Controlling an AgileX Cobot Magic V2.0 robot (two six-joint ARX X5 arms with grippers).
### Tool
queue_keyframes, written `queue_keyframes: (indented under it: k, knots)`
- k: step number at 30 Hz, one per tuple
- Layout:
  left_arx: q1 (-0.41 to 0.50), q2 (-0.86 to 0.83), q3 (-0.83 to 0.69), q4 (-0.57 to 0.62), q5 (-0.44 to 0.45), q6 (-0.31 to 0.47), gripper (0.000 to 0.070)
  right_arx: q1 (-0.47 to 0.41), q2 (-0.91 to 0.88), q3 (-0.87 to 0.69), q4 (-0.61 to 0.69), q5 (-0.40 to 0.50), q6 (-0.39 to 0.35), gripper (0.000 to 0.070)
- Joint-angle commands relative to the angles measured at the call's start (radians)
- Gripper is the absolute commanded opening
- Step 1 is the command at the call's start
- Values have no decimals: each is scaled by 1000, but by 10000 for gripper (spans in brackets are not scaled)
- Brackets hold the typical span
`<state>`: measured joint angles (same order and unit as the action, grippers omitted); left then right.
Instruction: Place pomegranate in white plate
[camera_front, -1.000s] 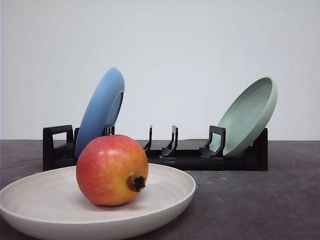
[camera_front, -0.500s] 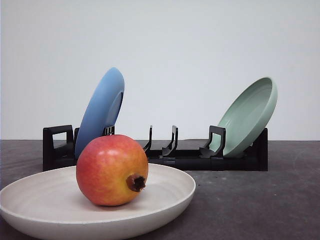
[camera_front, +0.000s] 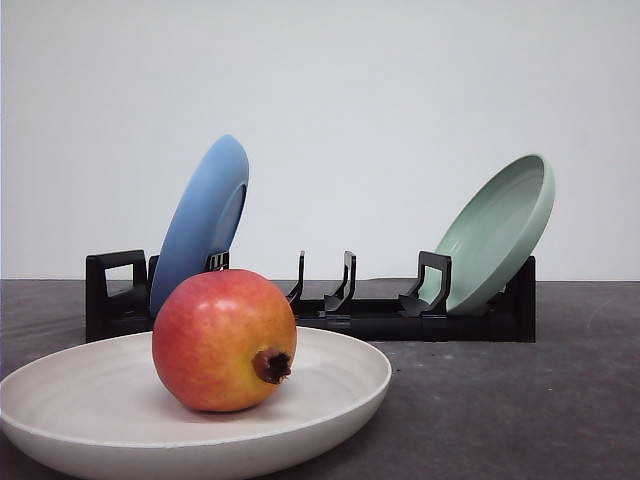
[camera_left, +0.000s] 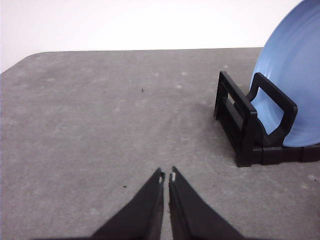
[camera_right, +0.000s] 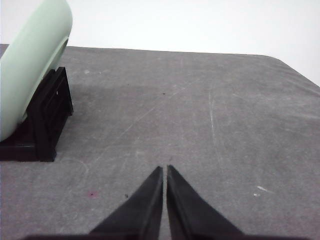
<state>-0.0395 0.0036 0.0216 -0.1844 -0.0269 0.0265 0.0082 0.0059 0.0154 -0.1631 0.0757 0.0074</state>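
- Your left gripper (camera_left: 166, 176) sits with its fingertips pressed together on nothing, above bare grey table (camera_left: 100, 125) beside the black rack (camera_left: 245, 125) and blue plate (camera_left: 295, 90).
- Across the last second nothing in the front view shifts: the pomegranate (camera_front: 224, 340) rests inside the white plate (camera_front: 340, 400), left of centre, crown nub facing you.
- Your right gripper (camera_right: 164, 171) is likewise closed and empty, near the pale green plate (camera_right: 30, 65).
- Judge the placement done.

No readable text, label, brand or number anywhere — plates, rack and table all unmarked.
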Motion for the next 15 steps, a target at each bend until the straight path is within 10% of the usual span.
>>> queue_keyframes:
  k: [1, 15]
  knots:
    - [0, -1, -10, -4, -2, 8, 0, 0, -2, -4, 9, 4, 11, 7]
    - [0, -1, -10, -4, -2, 8, 0, 0, -2, -4, 9, 4, 11, 8]
